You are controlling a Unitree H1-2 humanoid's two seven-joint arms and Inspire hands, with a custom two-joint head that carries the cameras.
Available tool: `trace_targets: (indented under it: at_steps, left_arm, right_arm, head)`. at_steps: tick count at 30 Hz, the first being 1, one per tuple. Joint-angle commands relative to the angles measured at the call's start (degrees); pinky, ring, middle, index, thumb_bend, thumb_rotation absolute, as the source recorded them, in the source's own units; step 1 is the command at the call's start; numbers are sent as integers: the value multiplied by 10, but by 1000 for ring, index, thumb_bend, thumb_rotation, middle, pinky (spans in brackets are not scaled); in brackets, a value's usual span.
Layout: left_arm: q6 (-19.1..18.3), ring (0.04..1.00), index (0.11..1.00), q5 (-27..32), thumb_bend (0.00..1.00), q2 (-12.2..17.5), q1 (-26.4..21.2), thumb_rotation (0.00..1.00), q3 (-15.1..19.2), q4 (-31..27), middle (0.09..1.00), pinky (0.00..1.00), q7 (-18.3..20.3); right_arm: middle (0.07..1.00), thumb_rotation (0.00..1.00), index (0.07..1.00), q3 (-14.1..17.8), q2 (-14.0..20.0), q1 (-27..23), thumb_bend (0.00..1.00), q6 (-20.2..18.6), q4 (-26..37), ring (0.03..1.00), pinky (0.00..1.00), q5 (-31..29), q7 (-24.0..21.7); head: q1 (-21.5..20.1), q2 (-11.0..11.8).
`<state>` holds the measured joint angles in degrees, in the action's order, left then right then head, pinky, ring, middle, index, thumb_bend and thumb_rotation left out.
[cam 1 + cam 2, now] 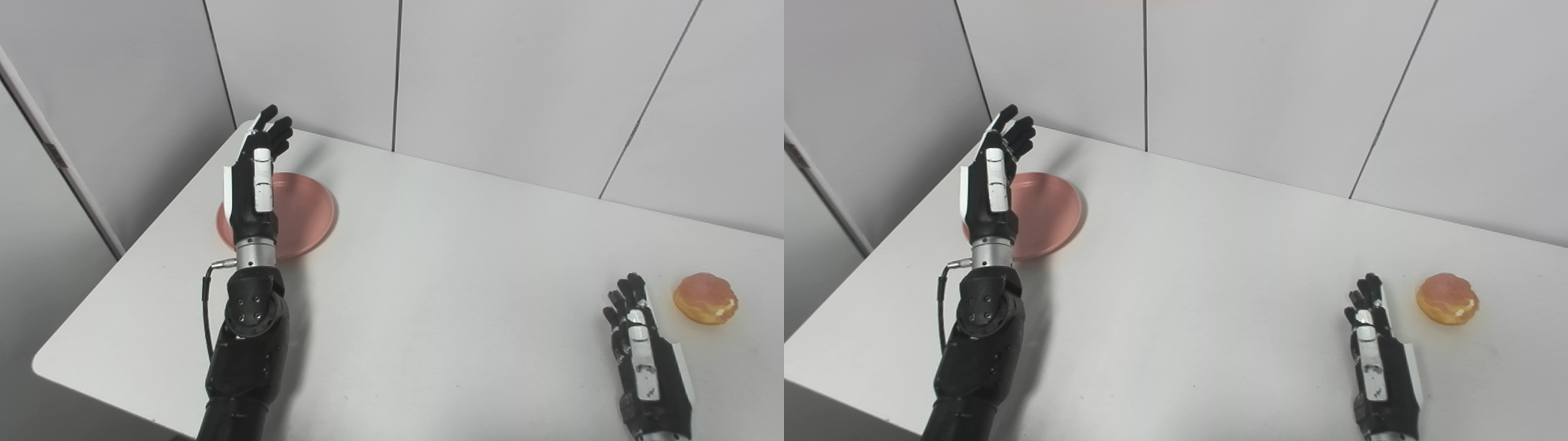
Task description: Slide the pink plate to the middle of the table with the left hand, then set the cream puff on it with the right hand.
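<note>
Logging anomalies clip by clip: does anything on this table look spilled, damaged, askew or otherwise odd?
Nothing stands out. The pink plate lies flat near the table's far left corner, the cream puff sits whole near the right edge, and no spill shows. The left hand is over the plate; the right hand lies beside the puff.

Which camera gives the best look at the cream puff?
The right eye view: the cream puff sits further inside the picture there, with bare table all around. The left eye view shows it whole too, but closer to the right edge, beside the right hand.
</note>
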<state>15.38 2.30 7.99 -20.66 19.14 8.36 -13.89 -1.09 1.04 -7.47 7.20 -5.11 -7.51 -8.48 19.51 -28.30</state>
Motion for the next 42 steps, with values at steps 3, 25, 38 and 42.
trace_targets:
  at_steps: [3, 25, 38, 42]
  left_arm:
    - [3, 751, 751, 2, 749, 16, -27, 1000, 13, -12, 745, 746, -17]
    - [12, 762, 742, 35, 761, 87, -36, 1000, 71, 100, 734, 779, -47]
    - [12, 744, 726, 62, 770, 103, -49, 1000, 73, 191, 729, 804, -40]
    - [23, 754, 741, 70, 753, 108, -54, 1000, 71, 226, 727, 800, -34]
  right_arm:
    - [1000, 870, 1000, 1, 8, 7, 533, 26, -1, 1000, 1000, -2, -7]
    - [1000, 868, 1000, 0, 12, 4, 526, 34, -7, 1000, 1000, -4, -10]
    - [1000, 853, 1000, -1, 12, 8, 545, 23, 2, 1000, 1000, -4, -8]
    - [1000, 851, 1000, -1, 13, 6, 538, 28, -2, 1000, 1000, -5, -9]
  head:
    - [0, 0]
    - [4, -1]
    - [3, -4]
    - [3, -4]
